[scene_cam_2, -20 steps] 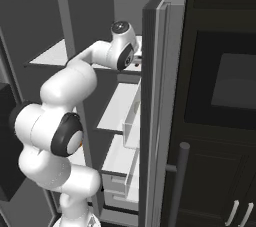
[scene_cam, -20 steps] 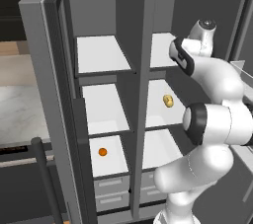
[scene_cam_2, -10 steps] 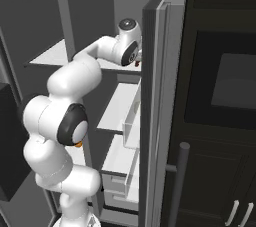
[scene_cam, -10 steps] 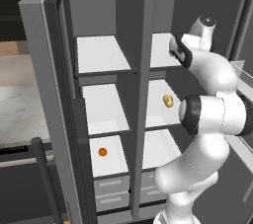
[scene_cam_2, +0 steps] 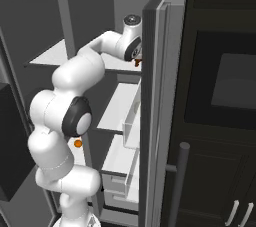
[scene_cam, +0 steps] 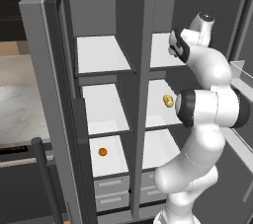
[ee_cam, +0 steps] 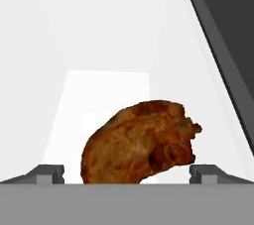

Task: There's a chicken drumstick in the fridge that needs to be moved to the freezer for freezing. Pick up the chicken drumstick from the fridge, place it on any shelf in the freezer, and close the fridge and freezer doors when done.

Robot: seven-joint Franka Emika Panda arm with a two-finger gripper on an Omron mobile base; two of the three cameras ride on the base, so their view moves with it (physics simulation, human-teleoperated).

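The chicken drumstick [ee_cam: 141, 142], dark reddish-brown and lumpy, lies on the fridge's top white shelf [ee_cam: 104, 95]. My gripper [ee_cam: 128, 173] is open, with one fingertip [ee_cam: 49, 172] on each side of the drumstick and a gap to each. From the right base, a sliver of the drumstick [scene_cam_2: 137, 62] peeks out beside the open fridge door [scene_cam_2: 160, 96]. The arm [scene_cam: 207, 65] reaches up into the fridge [scene_cam: 163, 53], the wider right half. The freezer [scene_cam: 101, 53], the narrower left half, has white shelves, and its door [scene_cam: 44, 94] stands open.
A yellow-tan oval [scene_cam: 168, 100] sits on the fridge's middle shelf. A small orange ball [scene_cam: 102, 152] lies on the lowest freezer shelf, above the grey drawers [scene_cam: 111, 186]. Dark cabinets and an oven [scene_cam_2: 225, 81] stand to the right of the fridge door.
The hand has pushed further in over the fridge's top shelf towards the drumstick. The gripper has stayed open, and the doors and the other items have not moved.
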